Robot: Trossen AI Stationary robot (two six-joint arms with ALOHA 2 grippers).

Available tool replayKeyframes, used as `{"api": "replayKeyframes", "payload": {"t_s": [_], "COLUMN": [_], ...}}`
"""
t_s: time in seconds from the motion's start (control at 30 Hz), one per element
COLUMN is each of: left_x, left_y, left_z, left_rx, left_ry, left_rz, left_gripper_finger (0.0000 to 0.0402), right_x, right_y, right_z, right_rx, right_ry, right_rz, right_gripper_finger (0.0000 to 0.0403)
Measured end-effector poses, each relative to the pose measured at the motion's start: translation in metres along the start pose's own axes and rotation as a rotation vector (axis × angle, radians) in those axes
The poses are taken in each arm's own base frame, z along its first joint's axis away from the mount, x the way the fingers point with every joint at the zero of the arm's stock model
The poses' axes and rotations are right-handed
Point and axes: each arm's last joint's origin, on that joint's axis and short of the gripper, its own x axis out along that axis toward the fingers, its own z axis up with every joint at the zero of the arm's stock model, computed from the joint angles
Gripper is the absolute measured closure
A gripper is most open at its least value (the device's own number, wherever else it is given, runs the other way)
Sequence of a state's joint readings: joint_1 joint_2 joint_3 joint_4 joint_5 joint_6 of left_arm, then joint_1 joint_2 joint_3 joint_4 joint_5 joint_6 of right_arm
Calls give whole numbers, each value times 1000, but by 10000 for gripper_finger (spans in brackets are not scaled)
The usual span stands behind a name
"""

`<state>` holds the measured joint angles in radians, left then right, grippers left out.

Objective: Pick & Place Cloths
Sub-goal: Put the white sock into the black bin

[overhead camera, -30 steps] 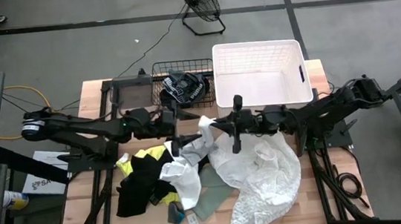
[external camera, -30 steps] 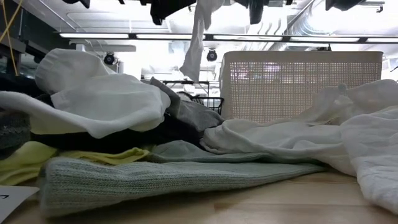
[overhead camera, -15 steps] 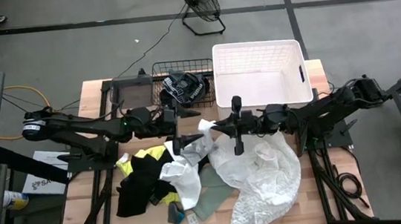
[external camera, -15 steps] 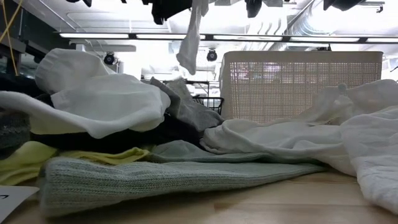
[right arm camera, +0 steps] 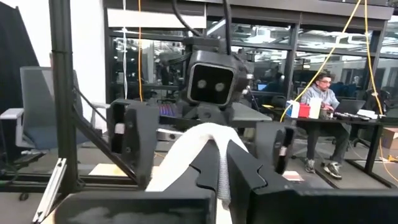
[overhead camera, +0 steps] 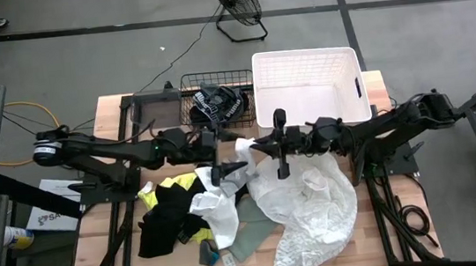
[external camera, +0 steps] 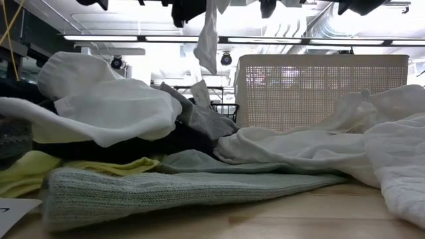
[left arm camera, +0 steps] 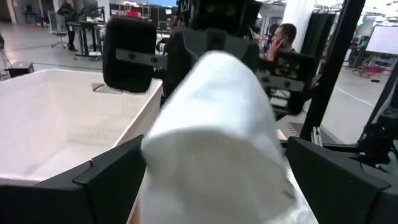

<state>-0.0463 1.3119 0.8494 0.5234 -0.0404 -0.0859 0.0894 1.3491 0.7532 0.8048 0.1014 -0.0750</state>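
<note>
Both arms met above the counter (overhead camera: 112, 111), each set of jaws clenched on one white cloth (overhead camera: 242, 150) that hung limp. It looked light, floppy, best pinched at a bunched fold.

We see the tub (overhead camera: 308, 87) at the table's (overhead camera: 112, 111) back edge, the wire basket (overhead camera: 217, 100) beside it on its left. The cloths (overhead camera: 255, 206) are heaped mid-table toward the front edge, one garment (overhead camera: 242, 153) hanging between both arms above them.

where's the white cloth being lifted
In the high view the white cloth hangs mid-table between the left end effector and right end effector, just before the tub.
</note>
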Motion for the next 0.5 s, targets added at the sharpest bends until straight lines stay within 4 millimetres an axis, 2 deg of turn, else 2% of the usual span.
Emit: {"api": "replayKeyframes", "payload": {"t_s": [0.13, 0.23, 0.37, 0.5], "left_x": [2, 2, 2, 1], "left_y": [0, 0, 0, 0], "left_z": [6, 5, 4, 1], "left_rx": [0, -2, -28, -30], "left_ry": [-18, -12, 2, 34], "left_rz": [2, 2, 4, 8], "left_gripper_finger": [54, 98, 181, 285], "right_x": [0, 0, 0, 0], "right_y": [0, 0, 0, 0], "right_z": [-2, -3, -3, -4], "right_rx": [-1, -1, -1, -2], "right_ry": [23, 31, 32, 43], "right_rz": [2, -1, -12, -25], "right_gripper_finger": [399, 399, 399, 399]}}
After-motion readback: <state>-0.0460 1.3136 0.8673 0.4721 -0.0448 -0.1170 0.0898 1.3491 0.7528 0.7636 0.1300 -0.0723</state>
